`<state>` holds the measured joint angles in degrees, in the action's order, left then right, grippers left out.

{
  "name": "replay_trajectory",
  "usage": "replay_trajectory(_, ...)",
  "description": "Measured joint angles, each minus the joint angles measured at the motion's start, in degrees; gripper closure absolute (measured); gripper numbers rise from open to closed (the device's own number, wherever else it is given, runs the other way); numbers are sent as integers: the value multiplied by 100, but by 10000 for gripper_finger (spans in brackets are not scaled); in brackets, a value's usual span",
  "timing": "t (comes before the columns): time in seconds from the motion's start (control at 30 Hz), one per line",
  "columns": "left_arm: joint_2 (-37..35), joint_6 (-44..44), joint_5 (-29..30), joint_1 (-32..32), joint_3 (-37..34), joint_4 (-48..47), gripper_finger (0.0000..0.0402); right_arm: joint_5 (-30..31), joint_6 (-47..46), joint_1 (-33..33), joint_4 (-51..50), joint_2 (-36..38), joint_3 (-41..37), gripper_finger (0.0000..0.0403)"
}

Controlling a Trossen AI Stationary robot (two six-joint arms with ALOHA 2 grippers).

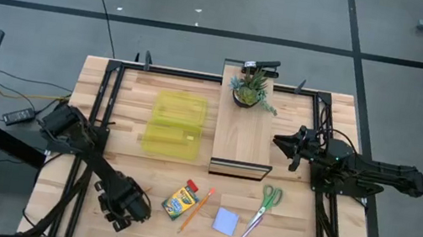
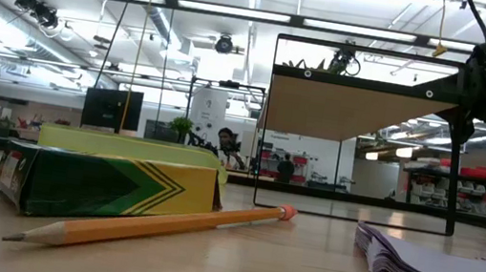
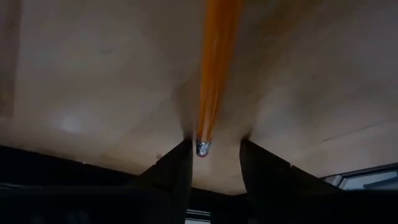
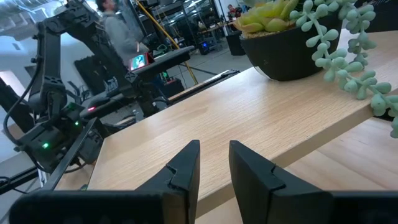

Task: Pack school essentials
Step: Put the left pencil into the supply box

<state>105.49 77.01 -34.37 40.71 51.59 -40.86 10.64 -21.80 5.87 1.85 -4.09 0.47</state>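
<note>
One orange pencil [image 3: 214, 68] lies flat on the table. Its metal end [image 3: 203, 148] sits between the fingers of my left gripper [image 3: 214, 149], which is open and slants down at the table's near left [image 1: 123, 205]; the fingers stand on either side of that end, apart from it. A second orange pencil [image 1: 195, 210] lies beside the yellow-green crayon box [image 1: 179, 200]. To their right lie the light blue sticky-note pad [image 1: 226, 221] and the green-handled scissors [image 1: 263, 207]. My right gripper [image 4: 214, 149] waits level at the right [image 1: 282, 143], its fingers a little apart with nothing between them.
A translucent yellow case [image 1: 175, 124] lies at the table's middle left. Beside it stands a raised wooden shelf [image 1: 241, 144] on a black frame, with a potted plant [image 1: 251, 91] at its far end. A black frame rail [image 1: 101, 118] runs along the table's left.
</note>
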Motion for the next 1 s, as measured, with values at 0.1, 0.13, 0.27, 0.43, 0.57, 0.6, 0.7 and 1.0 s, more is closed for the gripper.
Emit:
replay_trajectory(0.1, 2, -98, 15, -20, -41, 8, 285, -1, 0, 2, -1, 0, 0, 310)
replay_trajectory(0.13, 1, -103, 62, -20, -45, 8, 293, -1, 0, 2, -1, -1, 0, 310)
replay_trajectory(0.27, 0, -79, 182, -17, -46, 17, 327, -1, 0, 2, -1, -1, 0, 310)
replay_trajectory(0.43, 0, 114, 264, -15, -44, 39, 366, -1, -2, 2, 2, -1, 0, 310)
replay_trajectory(0.57, 0, 239, 262, -18, -44, 35, 388, -1, 0, 0, -1, 0, 0, 310)
replay_trajectory(0.6, 0, 271, 262, -18, -46, 26, 391, 0, 0, 0, -1, -1, 0, 310)
replay_trajectory(0.7, 2, 334, 259, -18, -46, -16, 393, -1, 0, 2, -1, -1, 0, 310)
replay_trajectory(1.0, -238, 462, 513, -9, -66, -199, 397, -1, 0, 0, 1, 0, 0, 310)
